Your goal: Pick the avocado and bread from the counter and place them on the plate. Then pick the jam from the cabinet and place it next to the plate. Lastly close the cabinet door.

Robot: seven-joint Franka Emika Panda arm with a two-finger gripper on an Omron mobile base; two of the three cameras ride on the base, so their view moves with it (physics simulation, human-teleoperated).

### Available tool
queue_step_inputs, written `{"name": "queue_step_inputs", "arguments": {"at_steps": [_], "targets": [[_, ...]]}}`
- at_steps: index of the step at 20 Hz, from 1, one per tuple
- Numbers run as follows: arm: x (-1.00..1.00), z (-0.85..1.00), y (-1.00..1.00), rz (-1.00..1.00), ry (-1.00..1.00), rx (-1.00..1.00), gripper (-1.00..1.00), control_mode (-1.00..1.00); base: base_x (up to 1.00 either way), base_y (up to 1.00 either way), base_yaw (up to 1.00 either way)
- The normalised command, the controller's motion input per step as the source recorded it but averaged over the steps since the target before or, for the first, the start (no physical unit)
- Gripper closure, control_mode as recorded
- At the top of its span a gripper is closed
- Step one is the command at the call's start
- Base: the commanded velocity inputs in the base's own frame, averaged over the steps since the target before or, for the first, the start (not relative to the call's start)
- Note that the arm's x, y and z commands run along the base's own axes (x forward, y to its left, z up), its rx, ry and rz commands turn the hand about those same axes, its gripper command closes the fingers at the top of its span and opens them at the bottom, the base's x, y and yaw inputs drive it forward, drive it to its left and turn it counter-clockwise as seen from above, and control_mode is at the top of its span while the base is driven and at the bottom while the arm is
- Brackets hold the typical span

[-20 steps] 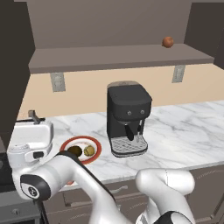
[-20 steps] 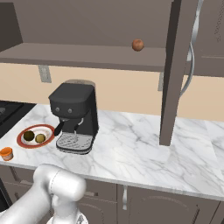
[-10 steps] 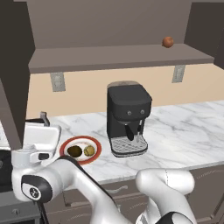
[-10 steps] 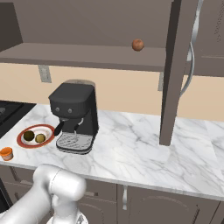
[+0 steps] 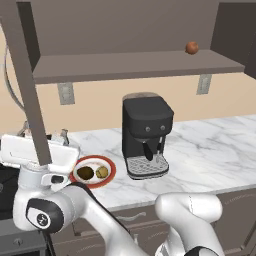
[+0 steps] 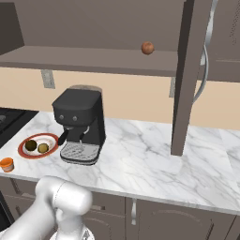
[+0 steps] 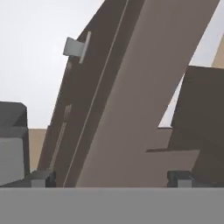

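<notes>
Red-rimmed plate (image 6: 39,145) near the worktop's (image 6: 154,159) left end already carries avocado (image 6: 31,145) and bread (image 6: 43,148); the jam (image 6: 6,164) sits beside it at the front edge. Only the cabinet door (image 5: 27,90) remains, standing open. The tool (image 7: 111,177), jaws spread and empty, faces it.

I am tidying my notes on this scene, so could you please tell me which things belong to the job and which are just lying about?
Job:
- avocado and bread, both on the plate
- jam, on the counter beside the plate
- cabinet door, standing open

Lying about:
- coffee machine
- reddish-brown ball on the shelf
</notes>
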Motion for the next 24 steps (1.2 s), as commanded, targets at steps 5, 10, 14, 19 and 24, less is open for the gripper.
{"name": "queue_step_inputs", "arguments": {"at_steps": [5,10,14,19,24], "targets": [[-0.13,0.56,-0.67,0.11,0.00,0.23,-1.00,-1.00,0.00,0.00,0.00],[-0.11,0.56,-0.69,0.11,0.00,0.24,-1.00,-1.00,0.00,0.00,0.00],[-0.07,0.59,-0.65,0.11,0.00,0.24,-1.00,-1.00,0.00,0.00,0.00],[-0.03,0.63,-0.60,0.11,0.00,0.24,-1.00,-1.00,0.00,0.00,0.00],[0.00,0.64,-0.56,0.12,0.00,0.24,-1.00,-1.00,0.00,0.00,0.00]]}}
